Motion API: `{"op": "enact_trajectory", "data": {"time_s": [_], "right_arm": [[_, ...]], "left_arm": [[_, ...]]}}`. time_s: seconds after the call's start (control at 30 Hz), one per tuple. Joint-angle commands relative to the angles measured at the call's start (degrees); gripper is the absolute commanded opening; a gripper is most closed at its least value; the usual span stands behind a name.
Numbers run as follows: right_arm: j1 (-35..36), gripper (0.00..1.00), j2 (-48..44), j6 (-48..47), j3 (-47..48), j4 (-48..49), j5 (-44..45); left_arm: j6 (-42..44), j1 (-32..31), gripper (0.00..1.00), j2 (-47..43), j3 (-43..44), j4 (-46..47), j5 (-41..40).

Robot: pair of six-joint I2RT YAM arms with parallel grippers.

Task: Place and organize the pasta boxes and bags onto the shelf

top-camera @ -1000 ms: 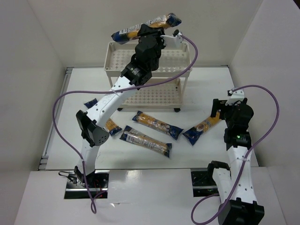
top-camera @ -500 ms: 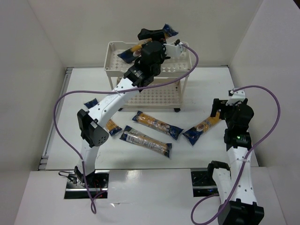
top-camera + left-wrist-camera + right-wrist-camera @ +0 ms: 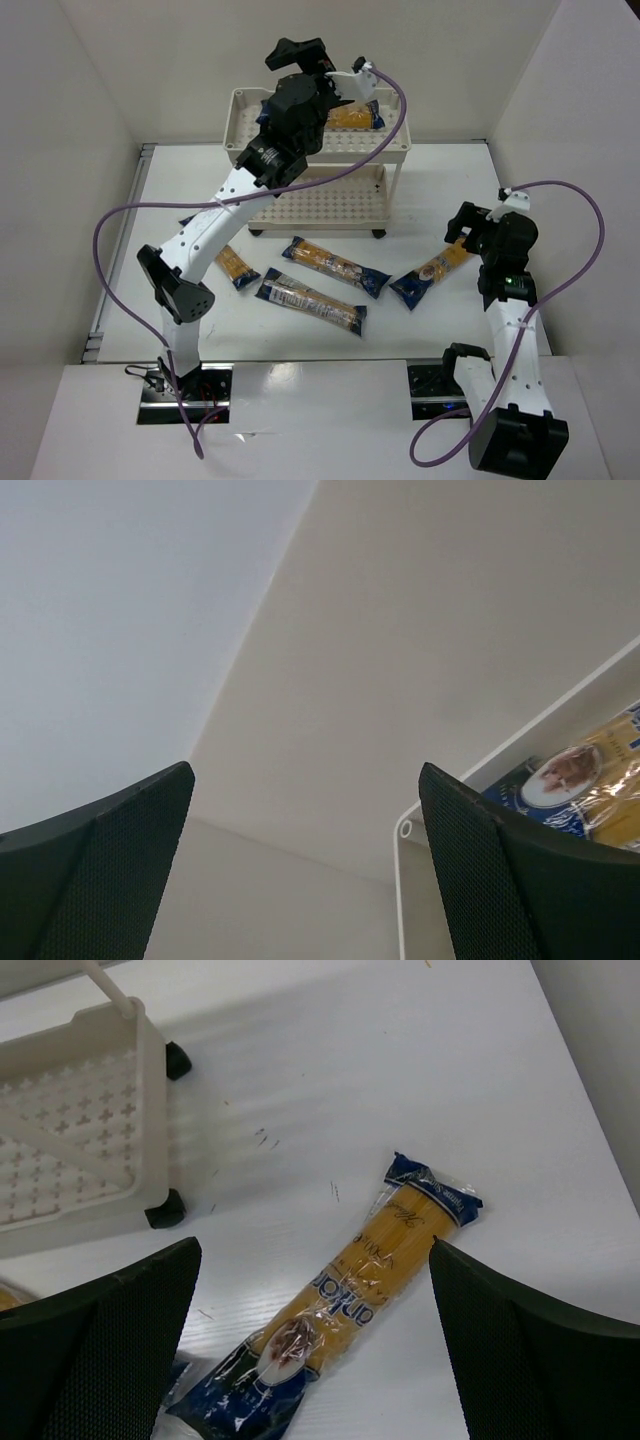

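A pasta packet [image 3: 352,116] lies on the top tier of the cream shelf [image 3: 236,128], partly hidden by the left arm. My left gripper [image 3: 298,52] hangs open above the shelf's back left, holding nothing. In the left wrist view the gripper [image 3: 305,770] faces the wall, with the packet's blue end [image 3: 560,790] inside the shelf rim [image 3: 398,900] to the right. Several more packets lie on the table: [image 3: 335,265], [image 3: 310,303], [image 3: 236,268]. My right gripper [image 3: 462,228] is open over the rightmost packet [image 3: 430,272]; in its own view the gripper [image 3: 315,1245] straddles that packet [image 3: 370,1295] without touching it.
The shelf's lower perforated tier [image 3: 70,1130] and its dark casters [image 3: 165,1210] sit at the left of the right wrist view. White walls close in behind and beside the table. A purple cable [image 3: 120,260] loops off the left arm.
The left gripper opened and let go of the packet, which now rests on the top tier. The left arm then rose and swung left. The right arm shifted slightly.
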Motion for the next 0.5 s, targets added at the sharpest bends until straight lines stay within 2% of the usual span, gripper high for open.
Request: {"op": "enact_trajectory", "data": {"time_s": [0.0,0.07,0.13,0.27,0.3,0.37,0.4,0.43,0.47], "right_arm": [[0.23,1.00,-1.24,1.02,3.27,-0.02,0.29],[0.23,1.00,-1.24,1.54,3.27,-0.80,2.11],[0.23,1.00,-1.24,6.70,3.88,-3.25,3.01],[-2.32,1.00,2.62,19.89,5.55,-8.98,-1.29],[-2.84,1.00,3.32,21.74,5.55,-9.77,-2.60],[-2.85,1.00,6.31,23.60,4.85,-10.39,-2.09],[-2.85,1.00,7.54,24.21,5.55,-11.44,-0.43],[-2.85,1.00,10.51,24.91,5.55,-12.23,0.89],[-2.85,1.00,12.02,24.92,6.25,-12.76,0.12]], "left_arm": [[-5.98,-0.19,1.00,-0.06,2.14,0.10,1.51],[-8.62,-0.19,1.00,-1.29,2.76,2.11,1.51],[-10.21,-0.19,1.00,-2.87,4.78,3.95,0.81],[-14.76,0.33,1.00,-7.43,7.51,3.97,-2.96],[-16.70,2.42,1.00,-10.32,7.51,2.92,-3.76],[-21.70,6.20,1.00,-13.76,4.10,-2.52,-4.29],[-26.16,11.53,1.00,-17.87,1.13,-3.76,-4.29],[-28.21,14.46,1.00,-20.17,-2.64,-5.60,-4.29],[-30.41,17.44,1.00,-22.28,-11.04,-6.92,-3.33]]}}
